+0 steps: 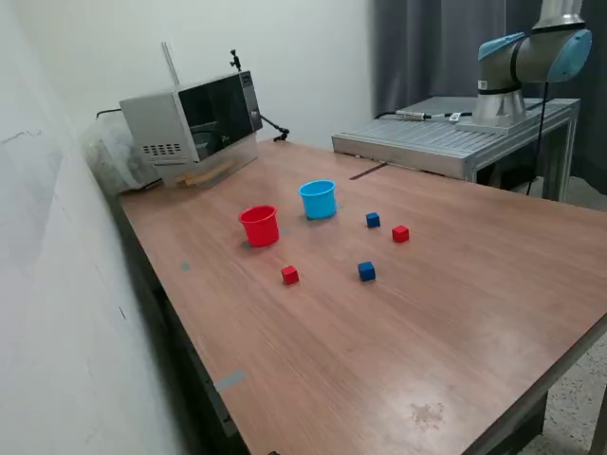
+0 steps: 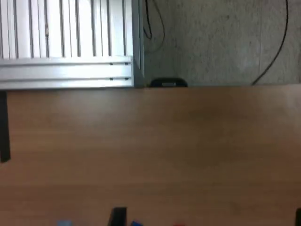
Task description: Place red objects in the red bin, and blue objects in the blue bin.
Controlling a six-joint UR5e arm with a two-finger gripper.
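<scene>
On the smooth wood-grain bench (image 1: 455, 313), two tapered plastic cups stand among four small solid cubes; the gripper is open and empty.

On the table (image 1: 455, 313), the two cups stand side by side, one (image 1: 259, 226) toward the exterior view's left of the other (image 1: 319, 199). Four cubes (image 1: 290, 275) (image 1: 366, 271) (image 1: 373, 220) (image 1: 400, 233) lie scattered nearer the camera, well apart. A microwave (image 1: 194, 123) sits behind.
</scene>
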